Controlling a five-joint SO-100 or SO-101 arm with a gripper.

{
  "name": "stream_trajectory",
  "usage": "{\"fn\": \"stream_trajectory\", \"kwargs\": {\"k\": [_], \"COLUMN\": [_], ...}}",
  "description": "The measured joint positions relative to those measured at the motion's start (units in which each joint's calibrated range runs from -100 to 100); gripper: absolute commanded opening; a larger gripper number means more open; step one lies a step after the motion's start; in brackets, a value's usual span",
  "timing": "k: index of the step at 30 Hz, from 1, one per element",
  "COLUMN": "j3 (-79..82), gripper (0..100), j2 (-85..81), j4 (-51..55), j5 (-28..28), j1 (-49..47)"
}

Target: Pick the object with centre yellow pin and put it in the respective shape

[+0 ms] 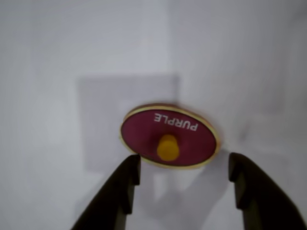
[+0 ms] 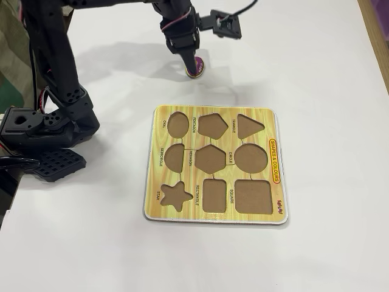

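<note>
My tool (image 1: pixel 184 170) stands open, gripping nothing, apparently just above the purple oval piece (image 1: pixel 169 135) on the bench (image 2: pixel 328 73), at 12 o'clock from the board (image 2: pixel 155 182).

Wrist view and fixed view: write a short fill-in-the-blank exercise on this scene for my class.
1. The word printed on the oval piece is ____.
2. The knob at its centre is coloured ____.
3. In the wrist view, the gripper fingers stand ____, either side of the piece.
4. Every cut-out in the board is ____.

Missing words: PURPLE; yellow; open; empty
</note>
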Motion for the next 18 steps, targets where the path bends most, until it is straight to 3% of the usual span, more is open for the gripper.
{"fn": "stream_trajectory", "kwargs": {"k": [18], "j3": [-2.7], "gripper": [21], "j2": [4.98], "j4": [-1.54], "j5": [0.0], "j1": [0.0]}}
